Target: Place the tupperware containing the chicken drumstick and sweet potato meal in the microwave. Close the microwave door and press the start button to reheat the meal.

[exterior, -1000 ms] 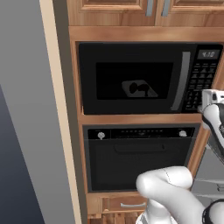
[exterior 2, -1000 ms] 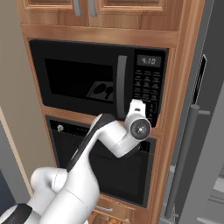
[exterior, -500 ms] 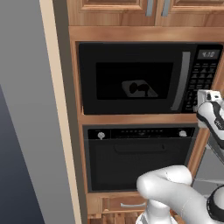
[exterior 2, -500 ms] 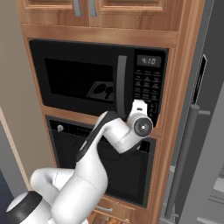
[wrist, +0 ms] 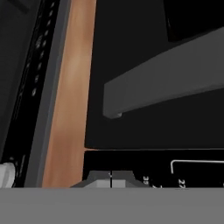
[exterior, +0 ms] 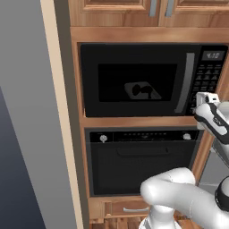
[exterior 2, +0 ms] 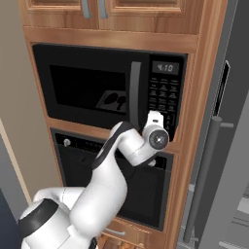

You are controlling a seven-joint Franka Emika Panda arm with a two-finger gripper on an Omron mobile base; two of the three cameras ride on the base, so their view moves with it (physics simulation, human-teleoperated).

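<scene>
— Since shut tight with food inside, what step now? Looking at microwave (exterior: 147,78), big and black, set in wood wall. Door (exterior 2: 92,85) flat and closed, grey bar handle (exterior: 190,82) upright.

— Pressing start, most likely. Only that step left.

— And tupperware (exterior: 142,91)?

— Sitting inside, seen pale through dark glass. Already in place.

— Where is gripper (wrist: 110,179)?

— Right up at keypad (exterior 2: 163,99), near its low end. Fingers (wrist: 98,180) side by side, touching, so closed with nothing held.

— Next move?

— Needs small push forward onto start button. Can't read which button is start, too blurry. Must aim well, not hit wrong key.
</scene>
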